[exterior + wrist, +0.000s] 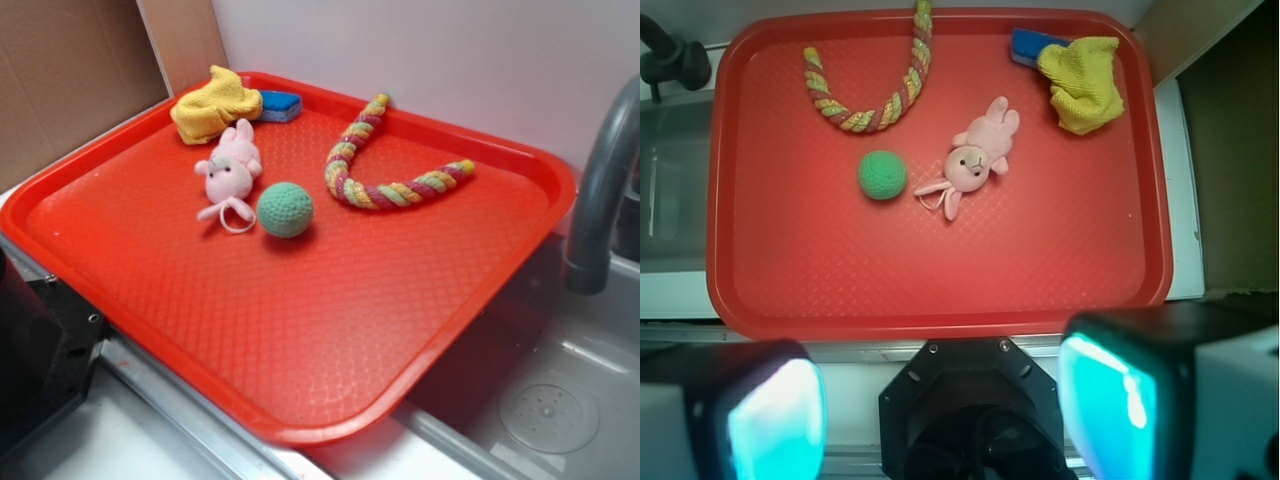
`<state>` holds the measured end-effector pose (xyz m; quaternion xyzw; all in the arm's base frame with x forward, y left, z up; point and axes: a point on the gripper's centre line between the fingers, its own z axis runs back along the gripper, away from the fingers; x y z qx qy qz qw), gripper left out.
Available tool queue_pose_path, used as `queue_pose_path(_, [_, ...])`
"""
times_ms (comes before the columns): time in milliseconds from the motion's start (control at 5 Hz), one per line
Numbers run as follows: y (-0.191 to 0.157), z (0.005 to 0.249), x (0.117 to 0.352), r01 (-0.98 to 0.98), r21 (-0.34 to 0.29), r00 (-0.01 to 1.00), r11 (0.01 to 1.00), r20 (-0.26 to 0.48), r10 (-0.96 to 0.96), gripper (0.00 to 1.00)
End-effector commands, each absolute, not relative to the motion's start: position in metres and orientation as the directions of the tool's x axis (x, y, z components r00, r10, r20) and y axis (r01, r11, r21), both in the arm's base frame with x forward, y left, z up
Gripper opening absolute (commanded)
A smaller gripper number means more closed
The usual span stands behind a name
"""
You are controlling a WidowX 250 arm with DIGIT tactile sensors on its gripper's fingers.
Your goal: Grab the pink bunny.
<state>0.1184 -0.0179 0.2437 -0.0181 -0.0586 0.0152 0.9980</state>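
Observation:
The pink bunny (232, 169) lies on the red tray (330, 330), its whitish loop cord toward the green ball. In the wrist view the bunny (977, 159) lies near the tray's middle, ears pointing to the lower left. My gripper (945, 405) is high above the tray's near edge, well away from the bunny. Its two fingers with teal pads (775, 420) stand wide apart with nothing between them. In the exterior view only a black part of the arm shows at the lower left.
A green crocheted ball (285, 209) sits just right of the bunny. A yellow cloth (215, 103) covers part of a blue object (280, 104) at the tray's far corner. A braided rope toy (385, 165) curves at the back. A grey faucet (600, 200) and sink (550, 400) are to the right.

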Motion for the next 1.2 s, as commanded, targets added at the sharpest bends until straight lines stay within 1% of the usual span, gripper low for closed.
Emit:
queue_pose_path(0, [-0.018,0.244,0.118,-0.028,-0.038,0.993,0.999,0.116,0.032,1.00])
queue_pose_path(200, [0.000,0.194,0.158,-0.275,-0.002,0.956,0.962,0.104,0.273,1.00])
queue_pose_path(400, [0.010,0.167,0.192,-0.497,-0.076,0.842,0.864,0.198,0.502,1.00])
queue_pose_path(600, [0.038,0.143,0.209,-0.690,-0.125,0.682,0.713,0.218,0.698,1.00])
queue_pose_path(800, [0.056,0.115,0.219,-0.772,-0.091,0.601,0.629,0.218,0.769,1.00])
queue_pose_path(1000, [0.054,0.077,0.233,-0.762,-0.033,0.633,0.647,0.173,0.755,1.00])
